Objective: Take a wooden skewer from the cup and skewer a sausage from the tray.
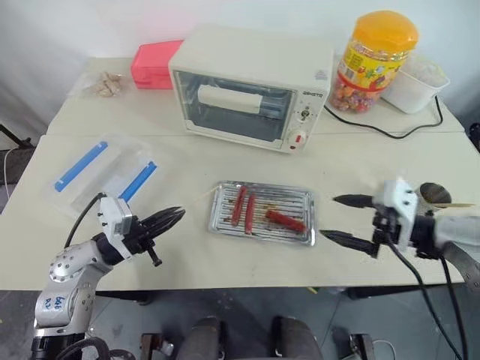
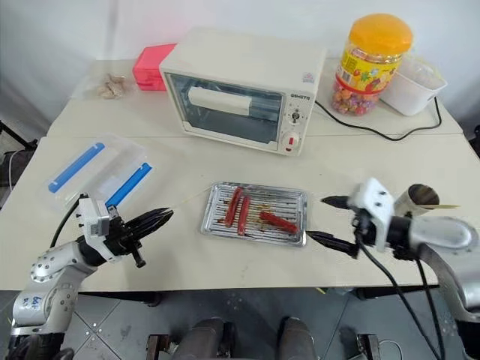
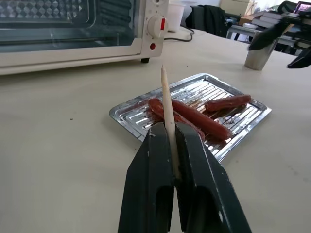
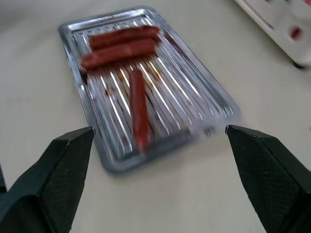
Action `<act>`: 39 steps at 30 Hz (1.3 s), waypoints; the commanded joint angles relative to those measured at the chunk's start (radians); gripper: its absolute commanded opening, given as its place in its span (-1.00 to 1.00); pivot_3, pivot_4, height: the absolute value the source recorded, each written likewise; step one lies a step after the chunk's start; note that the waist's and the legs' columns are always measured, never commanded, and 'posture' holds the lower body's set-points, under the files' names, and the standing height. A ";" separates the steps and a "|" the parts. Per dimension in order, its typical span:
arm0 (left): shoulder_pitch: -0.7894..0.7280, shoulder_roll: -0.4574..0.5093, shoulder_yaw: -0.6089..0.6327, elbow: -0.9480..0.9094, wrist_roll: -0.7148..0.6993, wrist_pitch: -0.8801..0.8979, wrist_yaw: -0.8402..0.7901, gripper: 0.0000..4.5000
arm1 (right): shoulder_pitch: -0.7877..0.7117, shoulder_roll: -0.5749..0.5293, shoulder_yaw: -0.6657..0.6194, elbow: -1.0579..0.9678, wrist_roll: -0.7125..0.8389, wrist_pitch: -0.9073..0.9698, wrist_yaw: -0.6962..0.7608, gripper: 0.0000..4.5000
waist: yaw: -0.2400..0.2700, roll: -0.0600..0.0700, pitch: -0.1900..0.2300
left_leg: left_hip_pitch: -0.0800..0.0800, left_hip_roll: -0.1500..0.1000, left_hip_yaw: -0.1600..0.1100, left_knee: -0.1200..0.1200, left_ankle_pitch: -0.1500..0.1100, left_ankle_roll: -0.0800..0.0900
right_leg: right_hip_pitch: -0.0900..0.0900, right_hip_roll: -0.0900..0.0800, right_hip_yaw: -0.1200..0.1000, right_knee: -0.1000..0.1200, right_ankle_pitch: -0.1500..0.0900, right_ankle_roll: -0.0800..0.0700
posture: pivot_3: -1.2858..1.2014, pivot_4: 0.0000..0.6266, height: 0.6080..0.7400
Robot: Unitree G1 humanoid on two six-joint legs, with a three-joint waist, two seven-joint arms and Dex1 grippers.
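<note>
My left gripper (image 3: 172, 145) is clenched on the thin pale wooden skewer (image 3: 166, 104), tip aimed ahead at the shallow ribbed silver tray (image 3: 121, 112). My right gripper (image 4: 158, 141) hangs spread wide, holding nothing, the smooth deep-red sausage (image 4: 137, 107) just beyond its fingertips. Skewer fetched; piercing comes next, I judge: right pins the sausage, left drives in lengthwise.

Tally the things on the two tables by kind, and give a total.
Sausages: 3
Trays: 1
Cups: 1
Toaster ovens: 1
Candy jars: 1
White tubs: 1
Pink boxes: 1
Clear blue-clipped boxes: 1
Snack bags: 1
Total: 11
</note>
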 commanded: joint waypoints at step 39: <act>-0.132 0.101 -0.124 0.024 -0.054 0.082 -0.285 -1.00 | -0.437 -0.084 0.333 0.164 -0.261 -0.181 0.319 -0.86 | -0.003 0.000 0.000 | -0.002 -0.001 -0.001 0.000 0.000 0.000 | -0.002 0.000 -0.003 0.000 0.000 0.000 | 0.03 -0.52 1.00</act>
